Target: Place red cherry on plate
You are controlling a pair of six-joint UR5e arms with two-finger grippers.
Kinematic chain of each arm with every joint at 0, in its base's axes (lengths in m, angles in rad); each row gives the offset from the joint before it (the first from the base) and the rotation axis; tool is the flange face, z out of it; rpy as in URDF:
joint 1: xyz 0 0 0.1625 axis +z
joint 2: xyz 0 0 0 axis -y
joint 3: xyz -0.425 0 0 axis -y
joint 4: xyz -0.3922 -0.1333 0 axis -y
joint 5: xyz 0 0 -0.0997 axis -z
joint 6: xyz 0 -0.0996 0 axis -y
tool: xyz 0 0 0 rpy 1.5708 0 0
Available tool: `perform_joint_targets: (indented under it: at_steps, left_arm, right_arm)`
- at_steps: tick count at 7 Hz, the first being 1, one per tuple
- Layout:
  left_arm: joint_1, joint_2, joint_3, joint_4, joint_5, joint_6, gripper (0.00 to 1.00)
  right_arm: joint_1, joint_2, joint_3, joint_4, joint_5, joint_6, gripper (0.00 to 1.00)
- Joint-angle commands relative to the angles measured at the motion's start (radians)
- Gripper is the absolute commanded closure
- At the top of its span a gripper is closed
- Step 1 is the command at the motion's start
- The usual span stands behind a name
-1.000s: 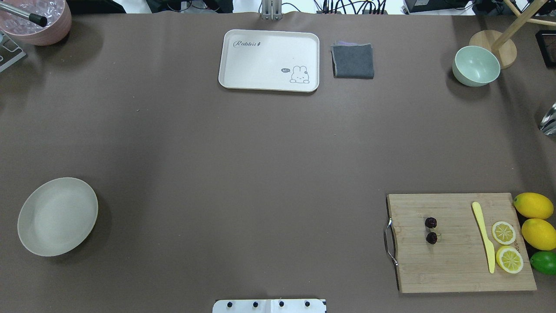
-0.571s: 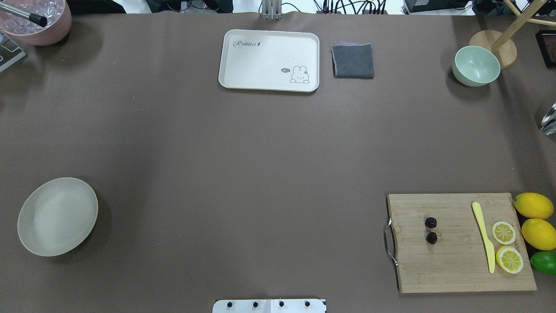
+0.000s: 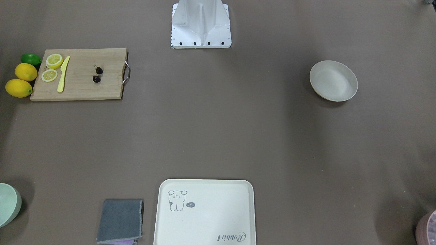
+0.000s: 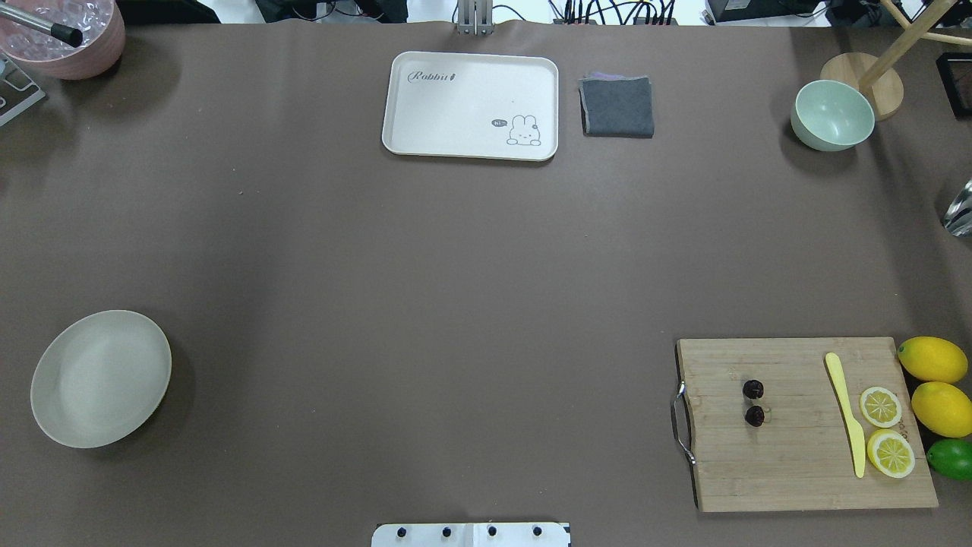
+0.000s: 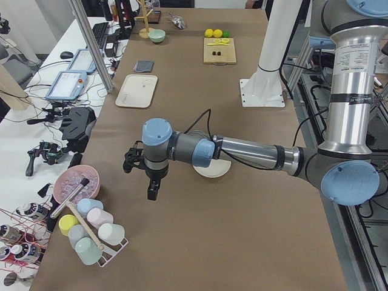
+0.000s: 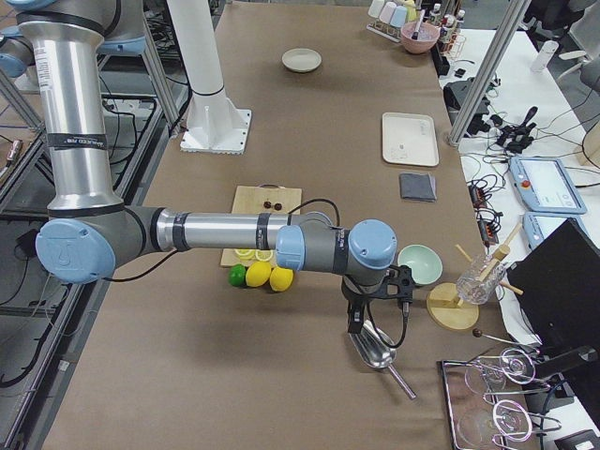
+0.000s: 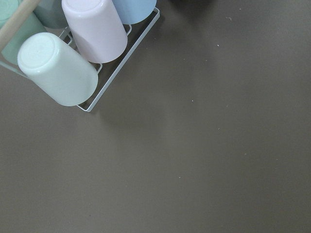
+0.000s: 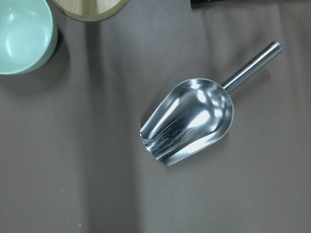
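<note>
The brown table (image 4: 456, 304) spans every view; the left arm (image 5: 242, 151) stretches low over the table's left end, and the right arm (image 6: 216, 230) does the same over the right end, past the fruit; the left gripper (image 5: 153, 189) hangs pointing down near a rack of upturned cups (image 7: 92, 29), and the right gripper (image 6: 356, 323) hangs just above a steel scoop (image 8: 189, 121) lying on the table; both grippers appear only in the side views and neither wrist camera catches its fingers, so I cannot tell how far open either one is, but both hold nothing; the wooden cutting board (image 4: 797, 471) lies on the robot's right, its metal handle toward the table's middle; the rabbit tray (image 4: 463, 99) sits at the far edge near the centre, with a folded grey cloth (image 4: 617, 106) just beside it; the plate (image 4: 99, 380) sits alone on the robot's left, well apart from the board; a pale green bowl (image 4: 834, 114) stands at the far right by a wooden stand; two lemons (image 4: 932, 358) and a lime (image 4: 953, 458) lie against the board's outer edge; on the board are a yellow knife (image 4: 844, 410) and two lemon slices (image 4: 880, 406); the red cherry (image 4: 755, 415), a dark pair, lies on the board's handle half, apart from the knife and far across the table from the plate
</note>
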Motion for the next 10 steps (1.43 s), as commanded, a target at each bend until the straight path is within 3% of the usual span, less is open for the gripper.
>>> perform_joint_targets:
  at_steps: [1,3,5,8,10]
  left_arm:
    - [0.004,0.000,-0.002,-0.021,-0.006,0.000,0.02]
    - [0.045,-0.005,0.004,-0.162,-0.009,-0.002,0.02]
    - [0.164,0.042,0.016,-0.300,-0.033,-0.041,0.02]
    - [0.414,0.203,0.041,-0.853,-0.046,-0.683,0.02]
    - [0.526,0.217,0.049,-0.870,-0.047,-0.695,0.02]
  right_arm:
    - [0.000,-0.004,0.029,-0.002,-0.003,0.002,0.00]
    - [0.000,-0.005,0.032,-0.002,-0.003,0.002,0.00]
    - [0.000,-0.009,0.032,-0.002,-0.004,0.002,0.00]
    - [0.000,-0.011,0.032,0.000,-0.004,0.000,0.00]
    - [0.000,-0.011,0.032,0.000,-0.004,0.000,0.00]
